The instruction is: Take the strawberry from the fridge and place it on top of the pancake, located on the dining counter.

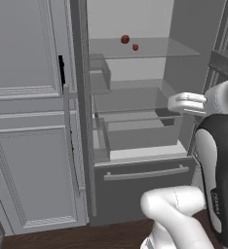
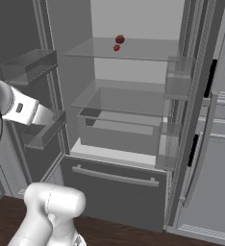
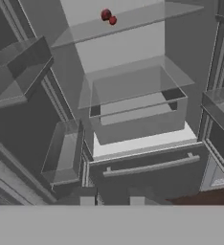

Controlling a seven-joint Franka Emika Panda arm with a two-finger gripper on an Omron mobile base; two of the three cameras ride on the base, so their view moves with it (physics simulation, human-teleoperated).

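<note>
The fridge [image 1: 140, 189] stands with its doors swung open, showing glass shelves and a light grey inside. The strawberry [image 1: 135, 47], tiny and bright red, lies on the upper glass shelf beside a larger dark red round fruit [image 1: 125, 39]. I also see the strawberry [image 2: 116, 47] from the right, and high in the hand view the strawberry [image 3: 113, 20] is well beyond my fingertips. My gripper [image 3: 112, 200] is low and in front of the fridge, well short of the berry. Its jaws are slightly apart and hold nothing. The pancake and the dining counter are out of view.
A clear drawer [image 2: 121, 127] sits under the lower glass shelf, above a pull-out freezer front with a bar handle [image 2: 115, 176]. Door bins [image 2: 30, 65] hang on the left door and on the right door [image 1: 100, 73]. Pale panelled cabinets [image 1: 28, 121] flank the fridge.
</note>
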